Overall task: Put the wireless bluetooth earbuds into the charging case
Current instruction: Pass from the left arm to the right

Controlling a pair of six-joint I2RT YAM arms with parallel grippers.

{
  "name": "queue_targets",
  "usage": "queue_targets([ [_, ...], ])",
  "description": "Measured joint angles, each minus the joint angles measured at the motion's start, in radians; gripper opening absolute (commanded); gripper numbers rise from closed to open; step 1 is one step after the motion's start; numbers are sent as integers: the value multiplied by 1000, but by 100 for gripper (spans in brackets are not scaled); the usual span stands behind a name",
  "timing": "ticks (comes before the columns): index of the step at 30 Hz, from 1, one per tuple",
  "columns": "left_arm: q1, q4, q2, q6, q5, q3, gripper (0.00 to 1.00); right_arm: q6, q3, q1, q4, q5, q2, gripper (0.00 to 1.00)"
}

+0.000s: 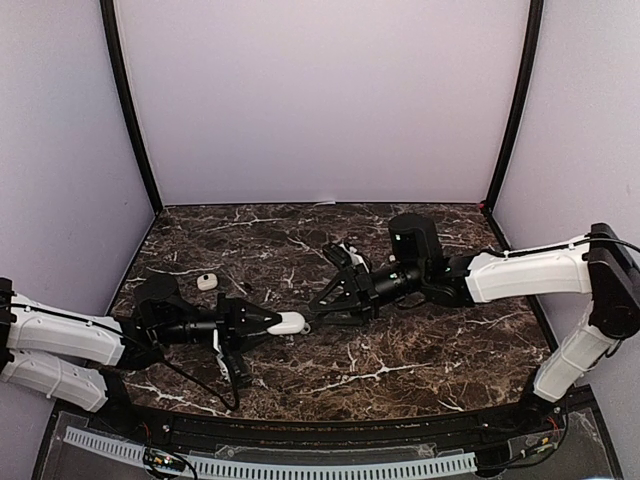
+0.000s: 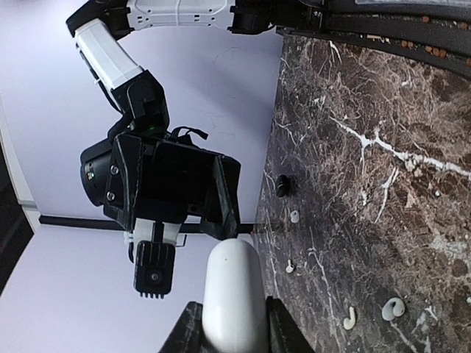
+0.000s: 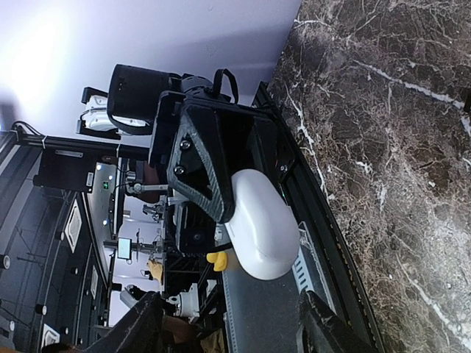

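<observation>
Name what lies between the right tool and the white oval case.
Nothing: right wrist view shows only air between the right tool and the white oval plastic case.

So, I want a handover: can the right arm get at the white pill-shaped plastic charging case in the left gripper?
Probably yes. The left gripper clamps one end of the white pill-shaped plastic charging case; the free end faces the right gripper, jaws open, nothing between them.

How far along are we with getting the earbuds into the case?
Done: the left gripper grips the charging case. In hand: the open right gripper faces it, holding nothing visible. Left: the earbuds lie loose on the table; none visibly inserted.
</observation>
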Motion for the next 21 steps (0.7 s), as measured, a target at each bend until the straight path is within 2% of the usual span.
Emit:
queue_targets([
  [7,-24,52,45,181,-53,0,14,32,6,5,37,-16,51,61],
  [11,-24,63,68,220,-64,6,15,64,6,6,79,-17,83,54],
  [16,-29,82,87,245,-65,16,15,160,-19,6,236,-23,122,51],
  [19,-29,87,90,254,-65,17,15,212,-34,7,306,-29,146,44],
  [21,-31,87,90,255,-65,18,16,236,-36,9,336,-33,157,43],
])
